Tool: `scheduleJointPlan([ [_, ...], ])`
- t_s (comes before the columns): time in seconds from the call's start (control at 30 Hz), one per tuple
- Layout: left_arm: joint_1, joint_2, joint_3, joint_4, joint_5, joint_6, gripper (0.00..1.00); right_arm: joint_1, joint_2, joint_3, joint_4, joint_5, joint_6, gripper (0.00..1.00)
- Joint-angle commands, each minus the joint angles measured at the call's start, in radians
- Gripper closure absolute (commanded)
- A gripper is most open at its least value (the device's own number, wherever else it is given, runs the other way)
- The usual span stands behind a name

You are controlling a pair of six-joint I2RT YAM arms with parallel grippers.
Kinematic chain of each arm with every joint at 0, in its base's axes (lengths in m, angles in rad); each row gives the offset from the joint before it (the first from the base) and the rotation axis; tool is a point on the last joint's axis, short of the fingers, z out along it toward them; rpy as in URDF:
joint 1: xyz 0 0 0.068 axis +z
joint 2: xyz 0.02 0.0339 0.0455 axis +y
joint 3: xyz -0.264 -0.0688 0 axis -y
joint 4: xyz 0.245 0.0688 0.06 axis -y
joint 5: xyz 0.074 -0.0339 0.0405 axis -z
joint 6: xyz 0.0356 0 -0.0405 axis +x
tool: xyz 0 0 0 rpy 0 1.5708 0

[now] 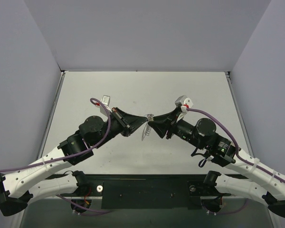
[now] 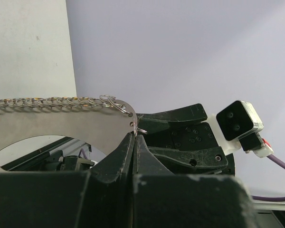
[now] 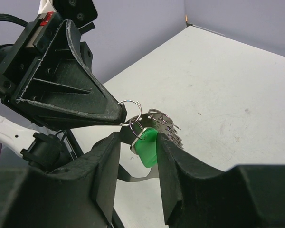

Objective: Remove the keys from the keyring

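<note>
Bench [image 1: 142, 90]: pale grey, work held above mid-frame
Left fingers [image 2: 116, 159]: pressed together on keyring [image 2: 38, 126] end
Right fingers [image 3: 107, 164]: flank green keys [image 3: 146, 148], grip unclear
Progress: keys seemingly attached, removal remains

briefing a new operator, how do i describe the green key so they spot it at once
Over the middle of the pale table, two black pincers meet tip to tip. The left pincer pinches a thin wire ring joined to a flat grey metal oblong loop with a wavy edge; between the fingers of the right pincer sits the tiny key with a bright green plastic head, the only colour among grey metal.
</note>
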Motion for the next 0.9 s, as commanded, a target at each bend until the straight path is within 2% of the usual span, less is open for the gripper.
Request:
scheduleJointPlan([
  [0.0, 0.004, 0.002, 0.024, 0.086, 0.022, 0.017, 1.00, 0.005, 0.001, 0.047, 0.070, 0.004, -0.014, 0.73],
  [0.17, 0.004, 0.007, 0.029, 0.091, 0.030, 0.023, 1.00, 0.005, 0.012, 0.044, 0.074, -0.011, -0.003, 0.87],
  [0.43, 0.004, 0.016, 0.019, 0.091, 0.053, 0.031, 1.00, 0.006, 0.002, 0.023, 0.086, -0.004, 0.012, 0.99],
  [0.63, 0.004, 0.024, 0.038, 0.089, 0.070, 0.069, 1.00, 0.005, 0.000, 0.037, 0.030, -0.019, 0.031, 1.00],
  [0.87, 0.003, 0.051, 0.104, -0.006, 0.128, 0.166, 1.00, -0.038, 0.058, 0.168, -0.196, -0.155, 0.067, 1.00],
])
